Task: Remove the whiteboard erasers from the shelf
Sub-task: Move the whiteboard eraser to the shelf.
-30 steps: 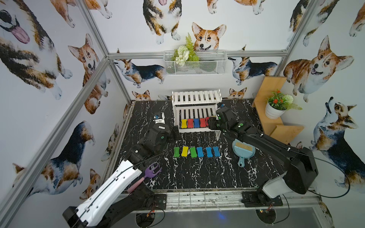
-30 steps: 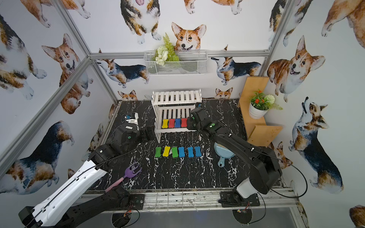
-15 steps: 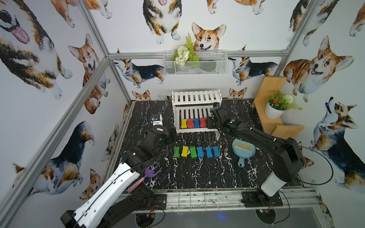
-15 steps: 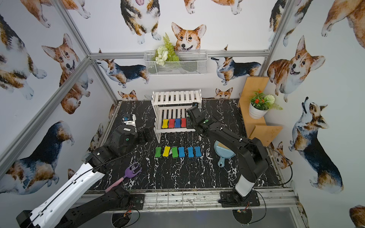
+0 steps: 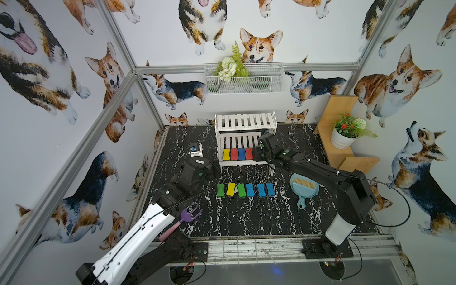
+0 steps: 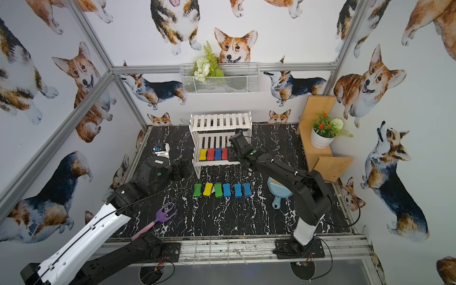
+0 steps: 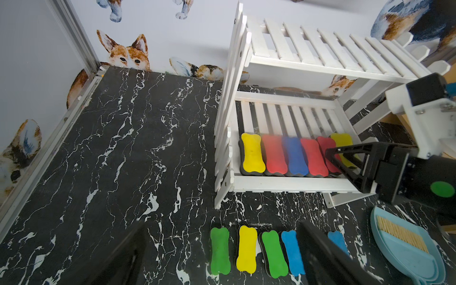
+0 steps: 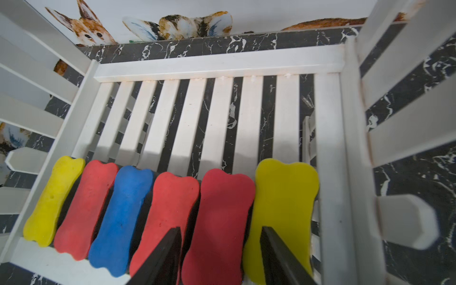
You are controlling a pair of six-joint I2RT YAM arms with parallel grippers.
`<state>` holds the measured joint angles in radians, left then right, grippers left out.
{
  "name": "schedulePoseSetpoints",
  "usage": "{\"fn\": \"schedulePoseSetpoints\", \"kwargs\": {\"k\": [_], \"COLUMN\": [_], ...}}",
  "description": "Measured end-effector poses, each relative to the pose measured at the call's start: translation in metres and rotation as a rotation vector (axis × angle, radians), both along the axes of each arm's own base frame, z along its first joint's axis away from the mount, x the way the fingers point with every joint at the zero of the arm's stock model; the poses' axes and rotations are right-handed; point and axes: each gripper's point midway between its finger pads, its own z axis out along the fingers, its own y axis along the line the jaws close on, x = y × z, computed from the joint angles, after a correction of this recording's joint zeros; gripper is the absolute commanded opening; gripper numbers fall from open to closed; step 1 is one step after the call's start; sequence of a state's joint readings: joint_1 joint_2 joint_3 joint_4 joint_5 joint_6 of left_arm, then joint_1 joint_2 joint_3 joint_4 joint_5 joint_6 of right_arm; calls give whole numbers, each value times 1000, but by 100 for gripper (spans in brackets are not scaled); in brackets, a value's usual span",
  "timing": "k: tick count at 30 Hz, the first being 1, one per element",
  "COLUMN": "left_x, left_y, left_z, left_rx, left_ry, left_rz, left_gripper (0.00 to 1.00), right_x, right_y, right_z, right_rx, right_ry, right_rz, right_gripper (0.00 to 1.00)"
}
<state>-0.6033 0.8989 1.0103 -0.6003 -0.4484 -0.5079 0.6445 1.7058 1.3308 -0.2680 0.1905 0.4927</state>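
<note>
On the marble-veined surface (image 5: 246, 217) we see the white slatted shelf (image 5: 244, 122), the left gripper (image 7: 218, 230) spread wide and empty, and the right gripper (image 8: 219, 232) parted astride, perhaps touching, a red foam-topped eraser (image 8: 222, 197) among six bone-shaped whiteboard erasers (image 8: 123, 209) on the lower tier.

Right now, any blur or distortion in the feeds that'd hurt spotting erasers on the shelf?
Left wrist view: the left gripper is nearest the lens, its fingers dark unfocused blobs; erasers on the shelf slightly smeared. Right wrist view: erasers sharp, the shelf's side pickets soft. Both top views: wide-angle stretch at the edges, erasers small but crisp.
</note>
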Motion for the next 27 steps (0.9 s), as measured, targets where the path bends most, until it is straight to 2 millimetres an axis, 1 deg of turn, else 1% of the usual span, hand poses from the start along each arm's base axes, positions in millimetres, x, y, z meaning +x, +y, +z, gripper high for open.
{"fn": "schedulePoseSetpoints", "kwargs": {"k": [2, 5, 9, 12, 15, 17, 20, 22, 24, 27], "left_x": [0, -1, -1, -1, 0, 0, 1, 1, 1, 1], "left_y": [1, 2, 2, 2, 0, 0, -1, -1, -1, -1], "left_z": [0, 0, 1, -3, -7, -8, -9, -9, -9, -10], "left_rx": [3, 2, 0, 1, 4, 5, 4, 4, 3, 3], "left_ry": [1, -1, -3, 5, 17, 21, 20, 20, 19, 18], "left_rz": [4, 5, 6, 2, -2, -3, -4, -4, -3, -3], "left_gripper": [99, 99, 99, 99, 99, 99, 99, 99, 99, 99], "right_x": [-5, -9, -8, -9, -7, -5, -5, -2, 0, 4], "right_y": [8, 10, -5, -17, -20, -15, -13, -14, -19, -27], "right_z": [-3, -8, -11, -11, 0, 15, 37, 45, 45, 35], "right_rx": [8, 16, 15, 8, 18, 37, 55, 55, 37, -10], "right_ry": [13, 31, 40, 43, 23, -1, -43, -59, -56, -44], "right_rz": [13, 11, -37, -60, -66, -52, -34, -40, -53, -72], "right_gripper": [58, 58, 59, 59, 59, 59, 54, 54, 54, 55]}}
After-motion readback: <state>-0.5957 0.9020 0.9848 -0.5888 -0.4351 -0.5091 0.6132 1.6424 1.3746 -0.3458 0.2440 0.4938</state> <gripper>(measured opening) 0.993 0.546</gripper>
